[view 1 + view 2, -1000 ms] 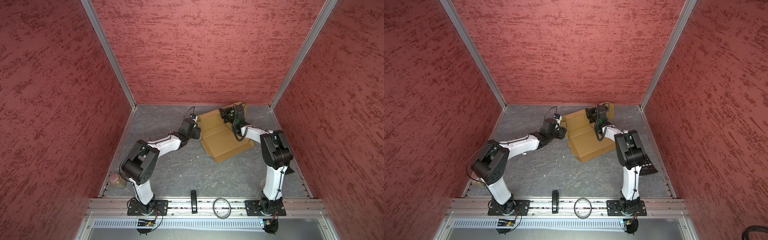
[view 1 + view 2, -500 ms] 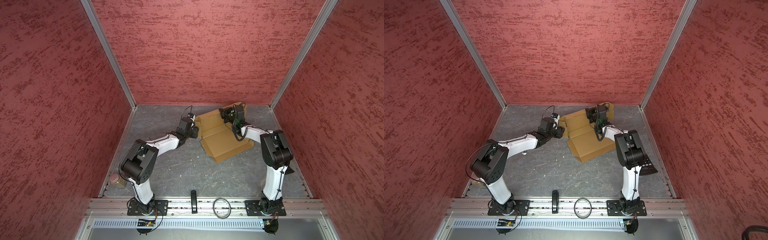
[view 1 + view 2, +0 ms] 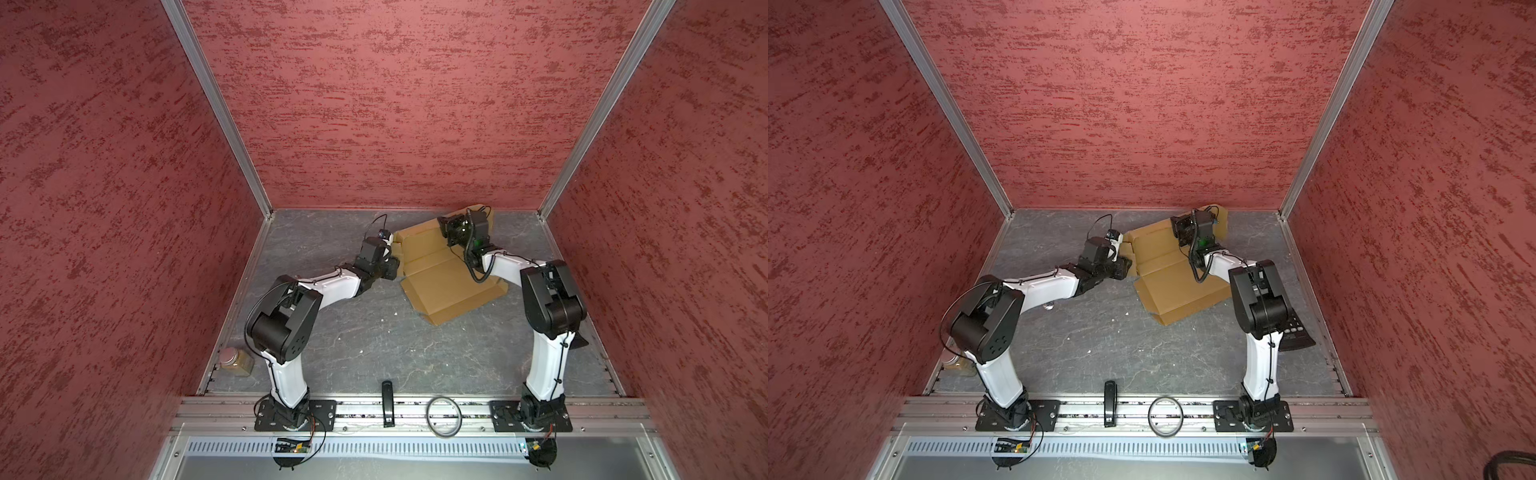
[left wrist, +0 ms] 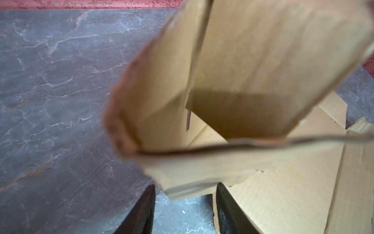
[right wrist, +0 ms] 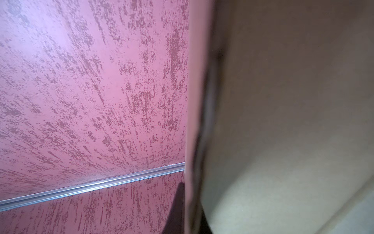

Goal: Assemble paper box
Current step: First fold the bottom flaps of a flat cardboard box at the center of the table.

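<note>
The paper box [image 3: 449, 276] is a tan die-cut cardboard sheet lying partly folded at the back right of the grey floor, seen in both top views [image 3: 1177, 282]. My left gripper [image 3: 394, 266] is at the sheet's left edge. In the left wrist view it [image 4: 185, 194] is open, and the corner of a raised, folded flap [image 4: 182, 178] hangs just above the gap between its fingers. My right gripper [image 3: 452, 227] is at the sheet's far end near the back wall. In the right wrist view it [image 5: 191, 212] is shut on the edge of an upright flap [image 5: 283, 121].
Red walls enclose the floor on three sides. A small jar [image 3: 235, 361] stands at the front left corner. A black bar [image 3: 386, 401] and a ring [image 3: 444, 415] lie on the front rail. A dark keypad-like device [image 3: 1293, 336] lies behind the right arm.
My left gripper has come down slightly at the sheet's left edge. The right gripper keeps its hold and the sheet lies much as before.
</note>
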### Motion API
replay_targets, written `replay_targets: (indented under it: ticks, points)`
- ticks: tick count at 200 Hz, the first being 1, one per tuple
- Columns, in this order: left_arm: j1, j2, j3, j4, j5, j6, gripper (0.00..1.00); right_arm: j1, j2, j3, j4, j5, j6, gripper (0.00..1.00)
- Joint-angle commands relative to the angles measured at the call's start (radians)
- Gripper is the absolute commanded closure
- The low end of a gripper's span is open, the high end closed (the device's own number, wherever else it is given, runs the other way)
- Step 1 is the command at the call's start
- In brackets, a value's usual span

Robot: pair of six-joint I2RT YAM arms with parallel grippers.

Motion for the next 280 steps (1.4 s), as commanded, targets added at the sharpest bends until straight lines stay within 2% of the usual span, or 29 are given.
replay_targets:
  ticks: [1,140,212,280]
  points:
    - [-0.004,0.01,0.025,0.034,0.024,0.016,0.51,0.005,-0.003,0.026,0.004,0.006,0.017,1.0]
    - [-0.013,0.053,0.086,0.044,0.033,0.024,0.49,0.007,-0.01,0.024,0.001,0.003,0.015,1.0]
    - [-0.061,0.079,0.123,0.022,0.018,0.01,0.53,0.007,-0.007,0.023,0.001,0.005,0.016,1.0]
    - [-0.065,0.112,0.169,-0.017,-0.01,-0.008,0.55,0.008,-0.004,0.012,0.009,0.005,0.021,1.0]
